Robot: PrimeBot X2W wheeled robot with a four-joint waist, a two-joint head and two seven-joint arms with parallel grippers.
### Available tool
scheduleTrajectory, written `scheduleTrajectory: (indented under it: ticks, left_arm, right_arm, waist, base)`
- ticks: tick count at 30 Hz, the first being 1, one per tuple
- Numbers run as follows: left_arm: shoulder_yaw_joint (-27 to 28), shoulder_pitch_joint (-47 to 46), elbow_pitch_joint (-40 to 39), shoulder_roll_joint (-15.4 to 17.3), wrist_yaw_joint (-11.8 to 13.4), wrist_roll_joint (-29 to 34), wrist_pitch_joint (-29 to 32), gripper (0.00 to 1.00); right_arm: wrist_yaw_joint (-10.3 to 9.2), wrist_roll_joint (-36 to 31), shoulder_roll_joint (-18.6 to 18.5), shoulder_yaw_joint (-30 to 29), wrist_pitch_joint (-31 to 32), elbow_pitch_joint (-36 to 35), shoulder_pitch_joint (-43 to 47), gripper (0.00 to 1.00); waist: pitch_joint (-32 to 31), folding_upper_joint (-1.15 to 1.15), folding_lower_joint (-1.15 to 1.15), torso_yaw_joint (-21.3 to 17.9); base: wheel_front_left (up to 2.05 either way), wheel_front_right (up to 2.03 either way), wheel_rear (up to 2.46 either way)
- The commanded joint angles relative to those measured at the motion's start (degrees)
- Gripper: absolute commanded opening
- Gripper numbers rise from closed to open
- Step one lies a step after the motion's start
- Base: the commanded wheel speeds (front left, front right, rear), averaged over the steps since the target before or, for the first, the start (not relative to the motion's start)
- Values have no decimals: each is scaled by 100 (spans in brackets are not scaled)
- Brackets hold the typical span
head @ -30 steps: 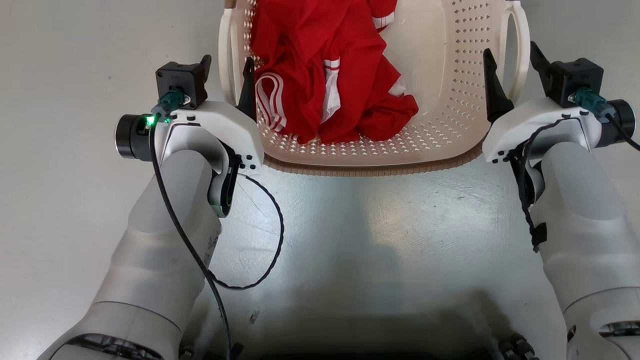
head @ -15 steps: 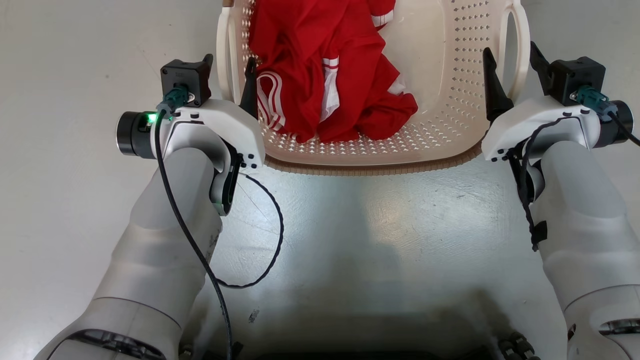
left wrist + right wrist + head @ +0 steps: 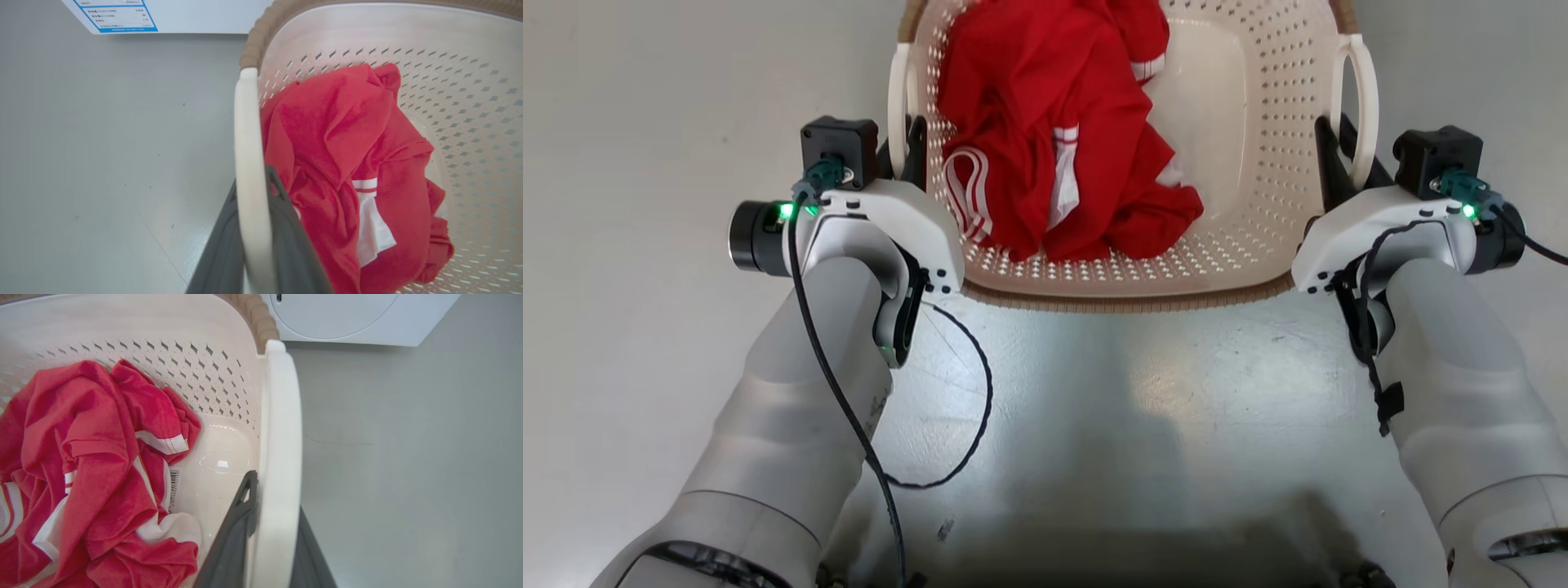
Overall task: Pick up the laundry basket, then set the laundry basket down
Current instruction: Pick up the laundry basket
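The cream perforated laundry basket [image 3: 1258, 163] with its brown woven-look rim [image 3: 1127, 304] is ahead of me, with grey floor around it. My left gripper [image 3: 907, 151] is shut on the basket's left white handle [image 3: 897, 98]. In the left wrist view, dark fingers [image 3: 222, 253] pinch that handle [image 3: 247, 163] from both sides. My right gripper [image 3: 1339, 155] is shut on the right handle [image 3: 1365, 90]. The right wrist view has its fingers [image 3: 233, 539] clamping the handle [image 3: 280, 457]. I cannot tell whether the basket is off the floor.
Crumpled red clothing with white stripes [image 3: 1062, 131] lies in the basket's left half. A white washing machine [image 3: 339, 314] stands just beyond the basket, and its labelled panel [image 3: 118, 14] is in the left wrist view. A black cable [image 3: 964, 425] loops from my left arm over the floor.
Both grippers have shut onto the basket's handles; a second ago their fingers straddled the handles apart. Basket and arms now sit a little lower in the head view.
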Motion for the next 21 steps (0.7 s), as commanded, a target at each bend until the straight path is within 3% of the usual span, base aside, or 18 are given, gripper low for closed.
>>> scheduleTrajectory:
  ticks: [1, 12, 21]
  left_arm:
    - [10, 181, -58, 118, 57, -60, -36, 0]
    - [-498, 483, 359, 118, 86, -299, -36, 0]
    - [-903, 943, 608, 118, 95, -707, -36, 0]
  right_arm:
    - [34, 33, 116, 195, -39, 15, 360, 0]
    - [34, 496, 116, 691, -39, 591, 540, 0]
    - [34, 1259, 116, 1405, -27, 1019, 857, 0]
  waist:
    - [-100, 0, 0, -17]
    - [-800, 0, 0, -186]
    - [-1690, 0, 0, -383]
  base:
    - [0, 0, 0]
    - [0, 0, 0]
    - [0, 0, 0]
